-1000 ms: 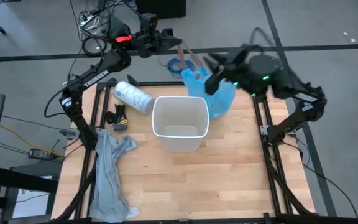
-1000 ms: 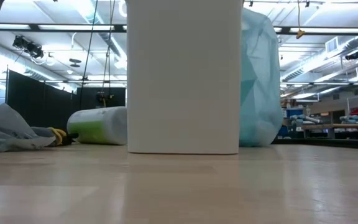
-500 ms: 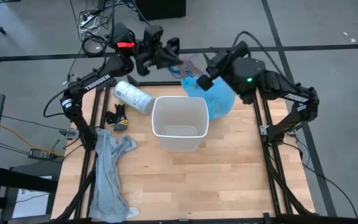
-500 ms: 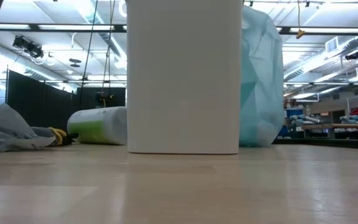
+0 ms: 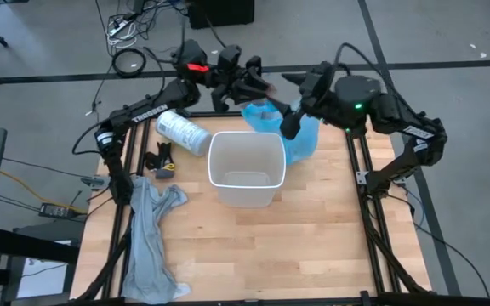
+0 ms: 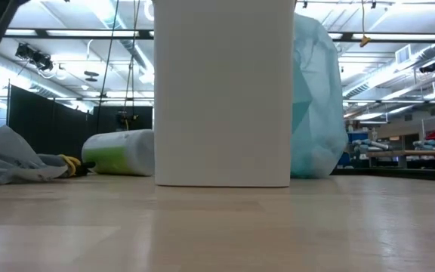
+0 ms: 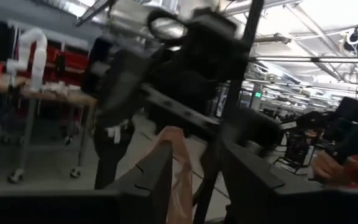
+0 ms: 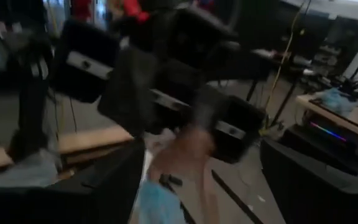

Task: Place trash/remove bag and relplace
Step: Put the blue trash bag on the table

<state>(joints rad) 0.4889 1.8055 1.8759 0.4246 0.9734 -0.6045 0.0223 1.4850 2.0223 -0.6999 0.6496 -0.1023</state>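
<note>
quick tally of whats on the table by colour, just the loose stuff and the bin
white: 2, the bin and the printed roll
light blue: 1, the bag
grey: 1, the limp plastic sheet
black and yellow: 1, a small item beside the roll
total: 5

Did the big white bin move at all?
No. The white bin sits in the same spot on the wooden table, beside the blue bag.

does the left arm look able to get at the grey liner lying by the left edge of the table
Probably yes. The grey liner lies bare on the table on the left arm's side, nothing over it. But the left gripper is up at the far edge by the blue bag, so it must swing back.
</note>
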